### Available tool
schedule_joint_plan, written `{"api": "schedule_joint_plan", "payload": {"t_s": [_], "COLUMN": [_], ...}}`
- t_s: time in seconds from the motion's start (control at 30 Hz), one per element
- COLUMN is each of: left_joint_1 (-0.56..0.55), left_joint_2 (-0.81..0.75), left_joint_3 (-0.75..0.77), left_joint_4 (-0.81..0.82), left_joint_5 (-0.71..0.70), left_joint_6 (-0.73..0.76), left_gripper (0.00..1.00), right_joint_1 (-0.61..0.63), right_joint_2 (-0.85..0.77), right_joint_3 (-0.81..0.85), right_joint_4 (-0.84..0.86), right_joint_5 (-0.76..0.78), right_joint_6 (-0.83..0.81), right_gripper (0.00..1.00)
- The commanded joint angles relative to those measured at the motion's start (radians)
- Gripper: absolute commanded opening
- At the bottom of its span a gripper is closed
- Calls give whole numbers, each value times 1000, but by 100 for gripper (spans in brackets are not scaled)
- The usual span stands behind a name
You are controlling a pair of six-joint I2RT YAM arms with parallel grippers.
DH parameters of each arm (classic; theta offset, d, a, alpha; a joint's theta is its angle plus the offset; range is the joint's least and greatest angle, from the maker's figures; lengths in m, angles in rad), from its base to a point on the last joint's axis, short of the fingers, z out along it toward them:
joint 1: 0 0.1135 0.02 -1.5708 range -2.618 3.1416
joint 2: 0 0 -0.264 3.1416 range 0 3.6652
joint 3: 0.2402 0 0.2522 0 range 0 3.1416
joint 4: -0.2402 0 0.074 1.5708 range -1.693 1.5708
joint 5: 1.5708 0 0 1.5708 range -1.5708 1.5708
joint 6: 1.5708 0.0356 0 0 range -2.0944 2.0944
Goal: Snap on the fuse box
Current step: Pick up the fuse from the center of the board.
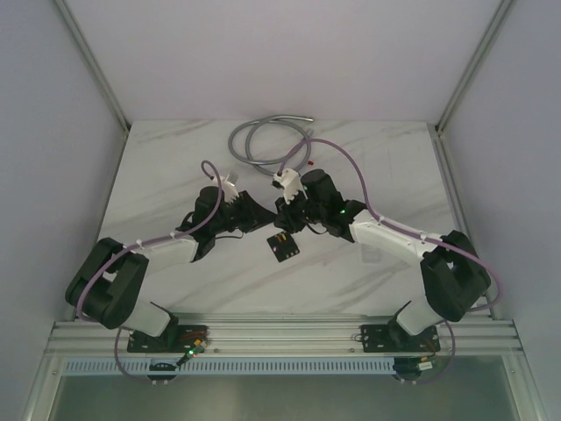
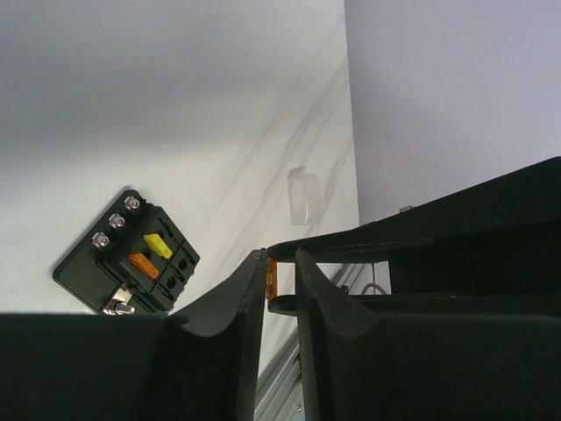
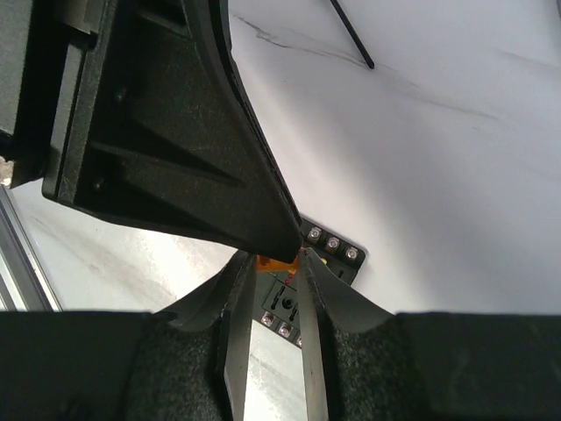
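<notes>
From above, the two arms are seen meeting over the middle of the marble table (image 1: 166,175), with the left gripper (image 1: 269,219) and the right gripper (image 1: 282,219) brought tip to tip. The fuse box (image 1: 282,246) is laid flat on the table just below their tips, nearer the robot, apart from both. A coiled grey cable (image 1: 256,139) is seen at the far edge. In the left wrist view, the fuse box (image 2: 127,263) is shown on the table to the left of the left gripper (image 2: 280,263), with yellow and orange fuses in its slots. That gripper's fingers are set with only a narrow gap, and a small orange piece (image 2: 272,279) is seen in it; whether it is pinched there cannot be told. A clear square piece (image 2: 304,195) is seen further off. In the right wrist view, the right gripper (image 3: 276,265) is closed on the small orange piece (image 3: 273,260), and the fuse box (image 3: 331,250) is partly seen beneath.
</notes>
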Motion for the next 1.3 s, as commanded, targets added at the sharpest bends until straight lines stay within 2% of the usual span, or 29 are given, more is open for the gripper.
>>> {"api": "schedule_joint_plan", "payload": {"t_s": [0.0, 0.43, 0.7, 0.9, 0.97, 1.1, 1.23, 1.27], "left_joint_1": [-15, -18, -25, -29, -29, -29, -28, -29], "left_joint_2": [14, -5, -18, -47, -66, -121, -165, -178], "left_joint_3": [9, -20, -25, -28, -33, -50, -63, -67], "left_joint_4": [67, 58, 52, 45, 39, 40, 41, 42], "left_joint_5": [49, 27, 13, -4, -21, -55, -87, -97], "left_joint_6": [-22, -29, -29, -32, -35, -52, -71, -77], "left_gripper": [27, 22, 16, 4, 0, 0, 0, 0], "right_joint_1": [8, 8, 8, 8, 8, 8, 8, 8], "right_joint_2": [-20, -51, -69, -84, -98, -127, -166, -183], "right_joint_3": [-22, -48, -62, -69, -79, -102, -135, -152], "right_joint_4": [81, 168, 193, 198, 211, 243, 296, 323], "right_joint_5": [-25, -30, -36, -35, -31, -13, 9, 18], "right_joint_6": [15, 60, 85, 105, 114, 144, 219, 254], "right_gripper": [23, 23, 23, 26, 28, 35, 51, 52]}}
